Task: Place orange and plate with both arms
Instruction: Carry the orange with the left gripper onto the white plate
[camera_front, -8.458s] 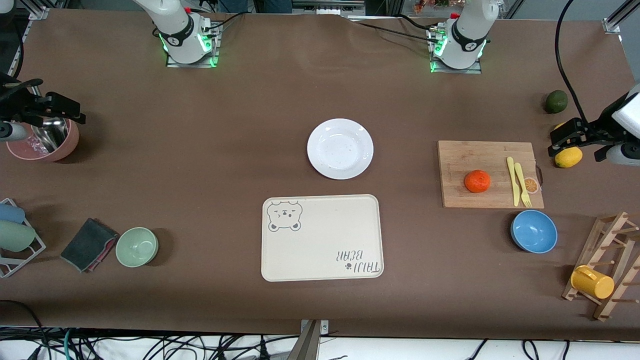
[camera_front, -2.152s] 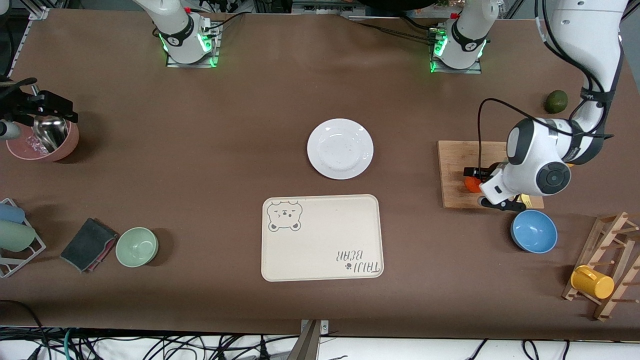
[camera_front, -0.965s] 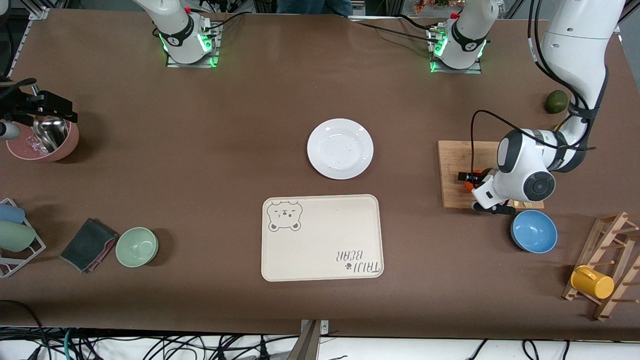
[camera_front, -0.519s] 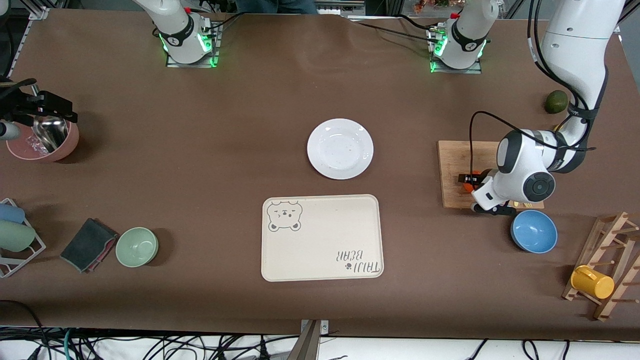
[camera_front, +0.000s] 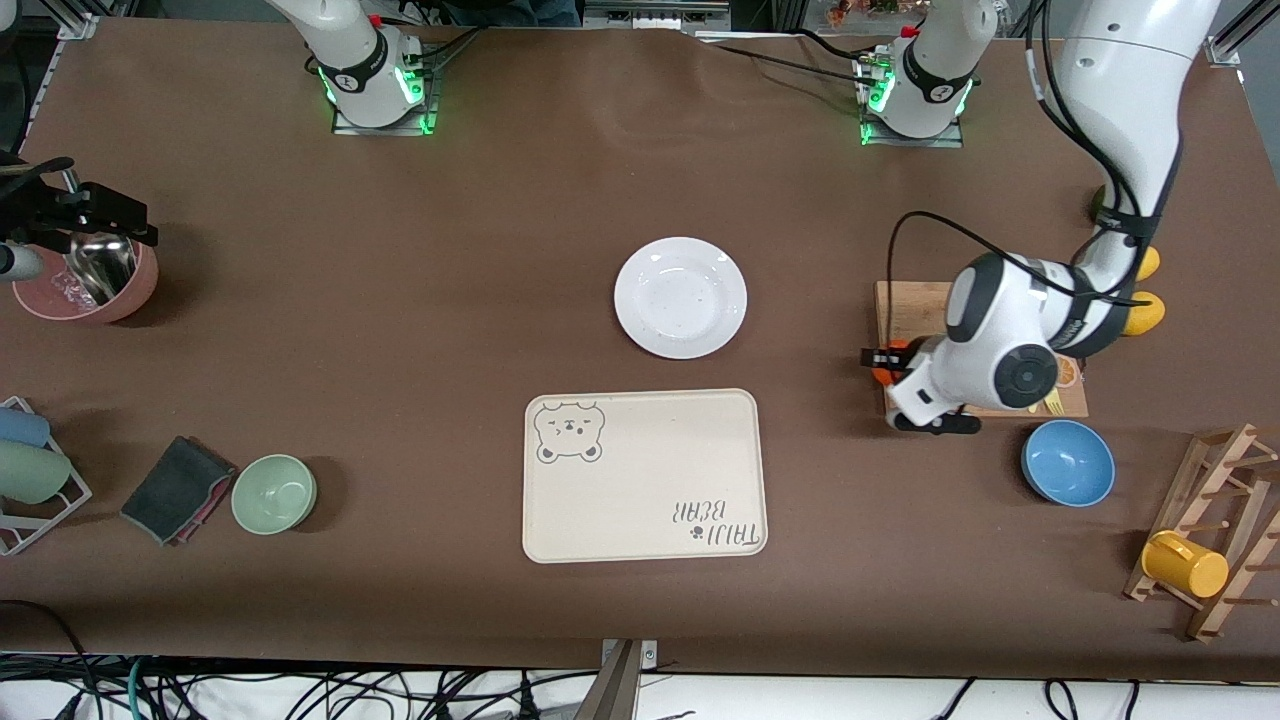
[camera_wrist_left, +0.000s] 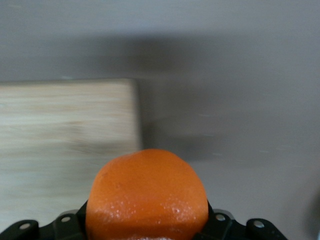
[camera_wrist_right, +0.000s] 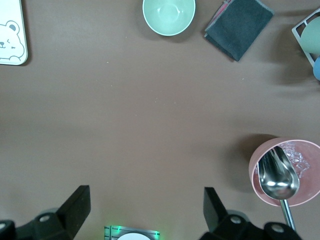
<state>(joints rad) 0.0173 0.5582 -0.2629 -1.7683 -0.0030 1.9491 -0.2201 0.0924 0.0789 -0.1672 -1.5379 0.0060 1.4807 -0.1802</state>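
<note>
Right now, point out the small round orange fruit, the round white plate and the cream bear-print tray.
small round orange fruit (camera_wrist_left: 146, 192), left wrist view, its rounded top.
round white plate (camera_front: 628, 300), front view, its rim.
cream bear-print tray (camera_front: 640, 480), front view, bare middle.

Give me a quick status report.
Left tool shut on the orange, over the cutting board's edge. Right tool open, waiting over the pink bowl. Plate untouched.

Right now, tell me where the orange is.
The orange is clamped in the left gripper, lifted over the cutting board's edge nearest the plate, at the left arm's end of the table.
</note>
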